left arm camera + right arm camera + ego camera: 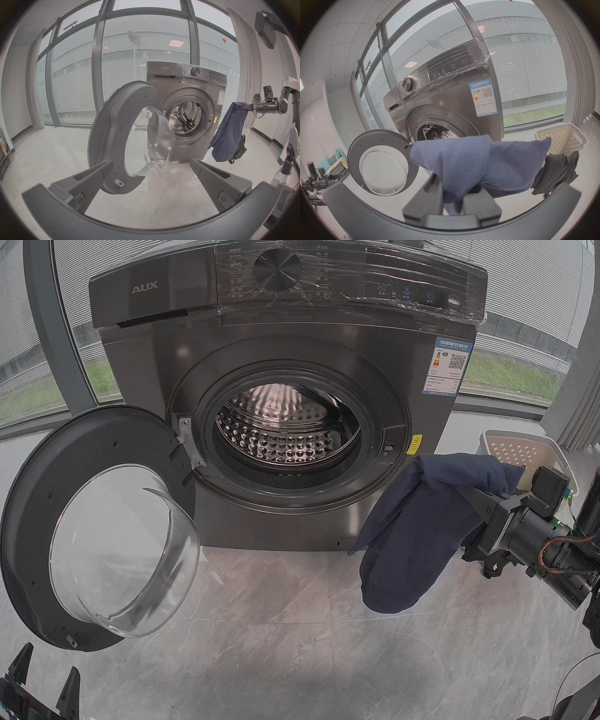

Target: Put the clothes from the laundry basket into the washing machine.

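Noted right pincer (456, 192) clenched on navy garment (415, 534), centre right beside open washing machine (287, 346); left pincer (45, 674) released, lower left.

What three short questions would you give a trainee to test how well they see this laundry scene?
1. True or false: the door of the washing machine stands open.
2. What does the right pincer hold? A) a blue garment B) a white towel C) nothing
3. On which side of the machine, the robot's left or right, does the laundry basket stand?

Key: 1 true; 2 A; 3 right.
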